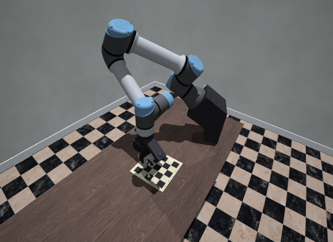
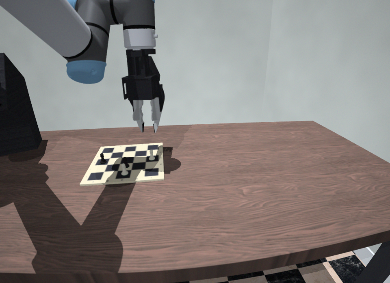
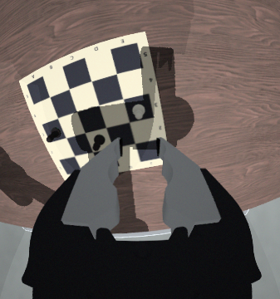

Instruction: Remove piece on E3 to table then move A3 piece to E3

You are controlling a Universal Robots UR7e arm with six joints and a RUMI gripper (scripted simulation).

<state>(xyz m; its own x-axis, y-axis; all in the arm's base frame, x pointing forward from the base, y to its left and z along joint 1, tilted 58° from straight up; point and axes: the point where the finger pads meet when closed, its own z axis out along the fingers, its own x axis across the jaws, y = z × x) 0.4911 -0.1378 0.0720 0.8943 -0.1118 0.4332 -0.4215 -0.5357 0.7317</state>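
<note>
Cream-and-dark-navy checkered square chessboard (image 2: 94, 179) near the back left corner of the reddish-brown wood-grain tabletop (image 2: 252, 185). Two black pieces (image 2: 102, 158) (image 2: 126, 162), two off-white pieces (image 2: 152, 154) (image 2: 124, 171). Black gripper (image 2: 148, 127) with light grey fingers, black tips. Floor (image 1: 282, 180): black marble and beige checks.

File letters A, B, C, D, E and numbers 3, 4 along the chessboard (image 3: 90, 53) edge.

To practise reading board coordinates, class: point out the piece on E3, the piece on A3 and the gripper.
White pawn on E3 (image 3: 138, 110): wrist view, its round head.
Black pawn on A3 (image 3: 53, 134): wrist view, its middle.
Gripper (image 2: 148, 130): exterior view, midway between fingertips.
</note>
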